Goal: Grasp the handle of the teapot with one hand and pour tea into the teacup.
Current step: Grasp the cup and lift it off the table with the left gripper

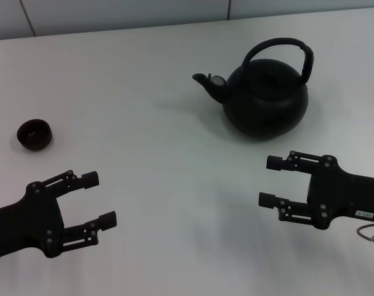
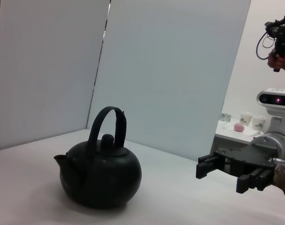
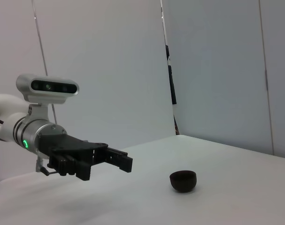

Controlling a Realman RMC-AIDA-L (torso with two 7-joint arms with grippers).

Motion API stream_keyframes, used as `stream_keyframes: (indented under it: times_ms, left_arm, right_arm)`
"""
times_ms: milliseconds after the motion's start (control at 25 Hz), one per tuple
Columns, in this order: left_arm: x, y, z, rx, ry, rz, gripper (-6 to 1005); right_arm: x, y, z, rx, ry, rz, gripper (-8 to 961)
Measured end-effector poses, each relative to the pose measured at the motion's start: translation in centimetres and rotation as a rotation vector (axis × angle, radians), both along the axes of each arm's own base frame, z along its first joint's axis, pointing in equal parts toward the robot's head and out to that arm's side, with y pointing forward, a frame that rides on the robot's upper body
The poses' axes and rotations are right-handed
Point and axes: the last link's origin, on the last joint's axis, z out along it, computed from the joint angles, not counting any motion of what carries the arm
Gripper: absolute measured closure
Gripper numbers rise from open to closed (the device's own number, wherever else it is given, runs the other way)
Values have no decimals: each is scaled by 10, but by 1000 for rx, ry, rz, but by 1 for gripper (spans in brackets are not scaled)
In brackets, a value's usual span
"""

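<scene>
Both arms are ending in matte black two-fingered grippers built of linked bars studded with small silver screws. The left gripper (image 1: 103, 198) is showing blocky square fingertips; behind it a silver wrist with a glowing green ring is carrying a grey camera bar (image 3: 48, 86). The right gripper (image 1: 270, 181) is wearing a small white label (image 1: 364, 214), a grey cable (image 1: 366, 234) looping at 5 o'clock.

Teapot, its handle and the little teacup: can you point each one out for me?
teapot (image 1: 265, 102): head view, on its round black belly.
handle (image 1: 279, 44): head view, top of the arch.
teacup (image 1: 34, 134): head view, middle of the small bowl.
</scene>
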Motion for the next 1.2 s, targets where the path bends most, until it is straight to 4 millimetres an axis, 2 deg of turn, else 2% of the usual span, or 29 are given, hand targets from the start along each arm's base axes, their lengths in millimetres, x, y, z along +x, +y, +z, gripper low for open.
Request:
stream_keyframes:
  times_ms: [960,1120,1200]
  left_arm:
    - [-1,2,4,31,-7,3,173]
    - [-1,6,6,58,-9,5,172]
    - [-6,16,6,117,22,44,172]
  right_arm:
    - [-3,6,0,2,-4,8,260]
    - [-3,6,0,4,-4,10,259]
    - [-4,8,1,8,-3,13,259]
